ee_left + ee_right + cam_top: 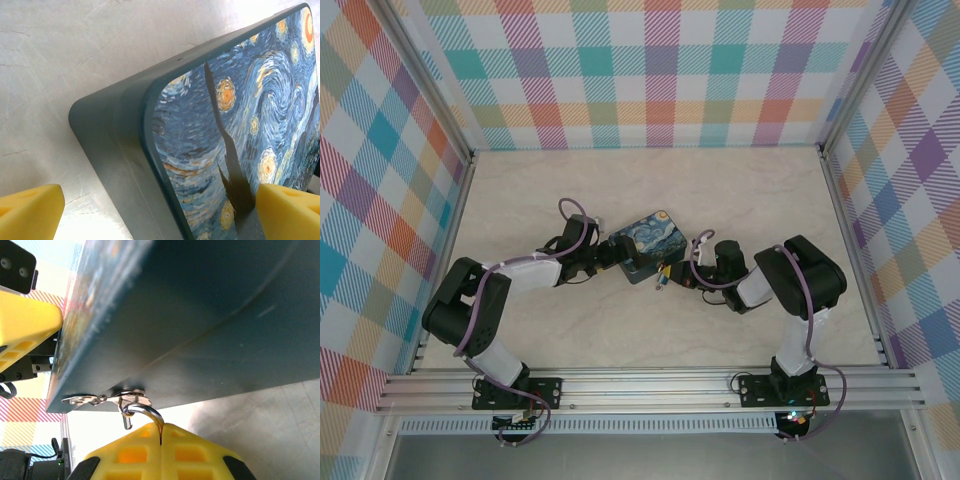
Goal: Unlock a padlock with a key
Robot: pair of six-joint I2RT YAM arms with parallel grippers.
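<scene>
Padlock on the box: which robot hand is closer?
Right. The right gripper is shut on the padlock, on its shackle at the clasp of the tin. The left gripper stands open around a tin corner, away from it.

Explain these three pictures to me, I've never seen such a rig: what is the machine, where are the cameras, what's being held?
Two robot arms are bolted at the near edge of a pale stone-look table. One picture looks down from above and behind them. The other two come from a camera on each wrist, so the yellow fingers at the bottom there are that gripper's own. On the table lies a rectangular dark blue tin box printed with a Starry Night painting. The left gripper is open, its fingers either side of the tin's corner, gripping nothing. The right gripper is shut. The thin silver shackle of a tiny padlock, hooked through the tin's silver hasp, runs into the seam between its fingers. The padlock's body is hidden.
</scene>
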